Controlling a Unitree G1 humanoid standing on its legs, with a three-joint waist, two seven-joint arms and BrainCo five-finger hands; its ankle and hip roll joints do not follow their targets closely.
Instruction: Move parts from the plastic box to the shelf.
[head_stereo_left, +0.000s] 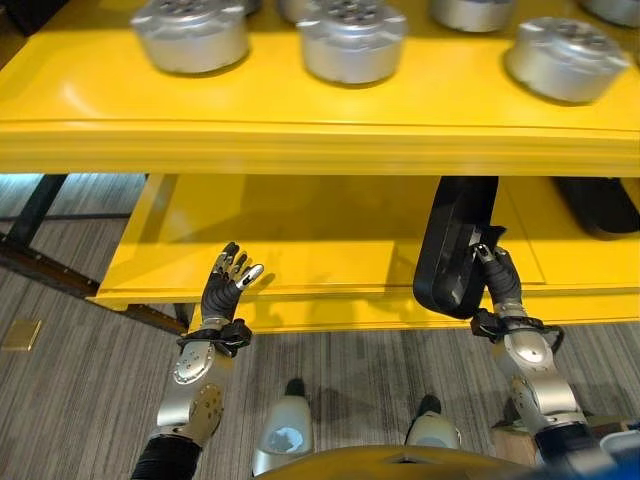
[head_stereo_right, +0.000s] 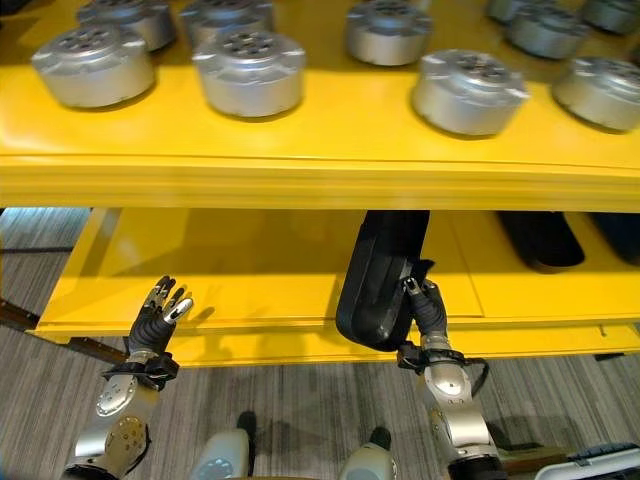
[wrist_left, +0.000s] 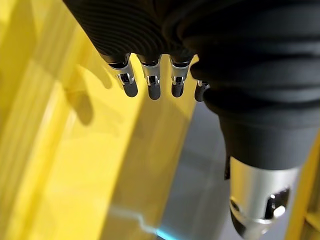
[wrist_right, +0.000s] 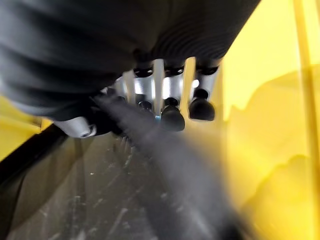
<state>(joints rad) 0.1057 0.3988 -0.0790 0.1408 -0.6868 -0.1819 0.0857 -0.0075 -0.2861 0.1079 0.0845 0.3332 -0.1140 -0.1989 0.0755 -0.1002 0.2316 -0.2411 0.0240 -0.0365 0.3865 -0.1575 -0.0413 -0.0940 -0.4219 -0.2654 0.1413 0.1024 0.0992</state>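
Black part (head_stereo_right: 378, 280) gripped by right robot hand (head_stereo_right: 425, 305) over yellow shelf (head_stereo_right: 250, 265); left robot hand (head_stereo_right: 160, 312) open.

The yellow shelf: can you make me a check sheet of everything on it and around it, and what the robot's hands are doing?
Surface: yellow shelf with an upper deck and a lower deck.
Job's things: black curved part, lengthwise over the lower deck's front edge, held by the right hand; another black part lies on the lower deck further right.
Clutter: round silver metal parts in rows on the upper deck.
Hands: right hand curled on the black curved part; left hand open, fingers relaxed, raised before the lower deck's edge, holding nothing.
Cables: nothing seen.
Surroundings: grey striped floor below the shelf; plastic box not seen clearly.
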